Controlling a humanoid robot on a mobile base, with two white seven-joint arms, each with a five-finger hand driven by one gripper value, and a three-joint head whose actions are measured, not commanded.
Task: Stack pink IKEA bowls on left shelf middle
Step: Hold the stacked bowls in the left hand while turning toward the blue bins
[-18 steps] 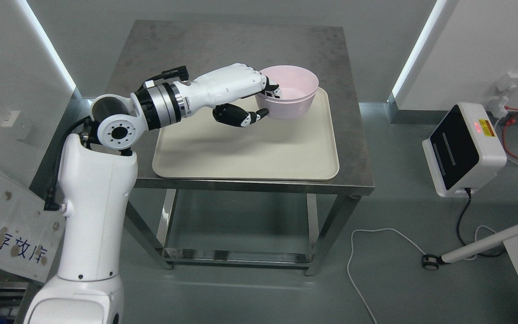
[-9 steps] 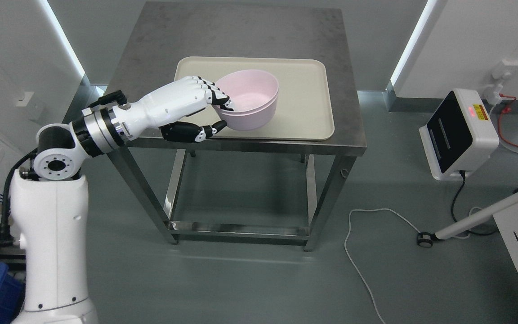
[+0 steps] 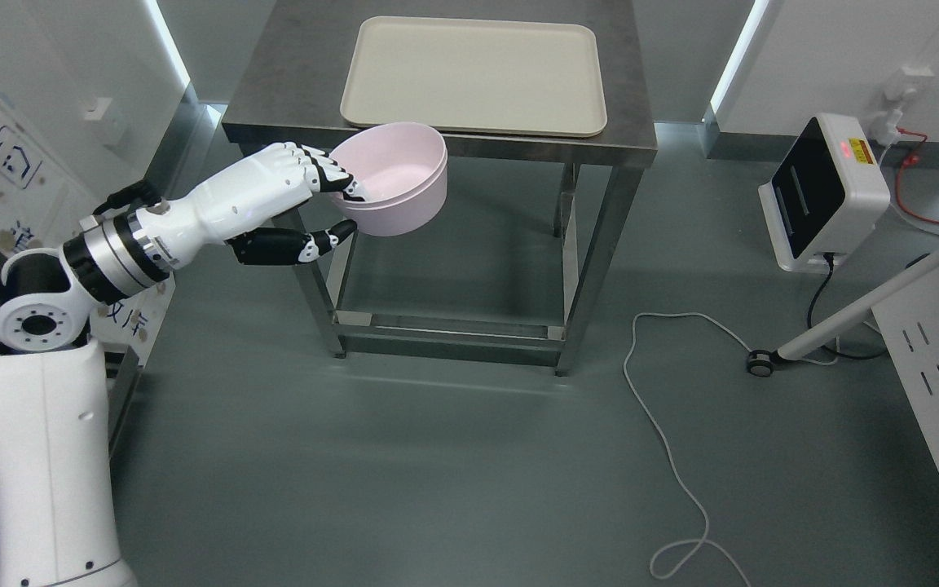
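Head view, working hand: the left hand (image 3: 306,204) grips the pink bowl (image 3: 392,187) by its near rim, fingers (image 3: 331,174) curled over the edge into the inside, thumb (image 3: 319,242) pressed against the outer wall from below.
Head view, reason for grip: a rim pinch suits an open, smooth-sided bowl; it leaves the base free, which I judge useful for setting it down on or into another bowl.
Head view, bowl position: held in the air, upright with a slight tilt, in front of the steel table (image 3: 274,90) and below its front edge in the picture; not resting on anything.
Head view, bowl count: a line along the wall suggests two nested bowls, but I cannot tell for certain.
Head view, tray: the beige tray (image 3: 469,73) lies flat on the table top with nothing in it.
Head view, right hand: out of view.
Head view, destination: no shelf can be made out; a white board with printed signs (image 3: 5,175) stands at far left behind the arm.
Head view, floor hazards: a white cable (image 3: 665,440) trails across the floor to the right, and a white device (image 3: 828,191) stands near the wall, both well apart from the arm.
Stage, judged: carry phase, placement not yet done.
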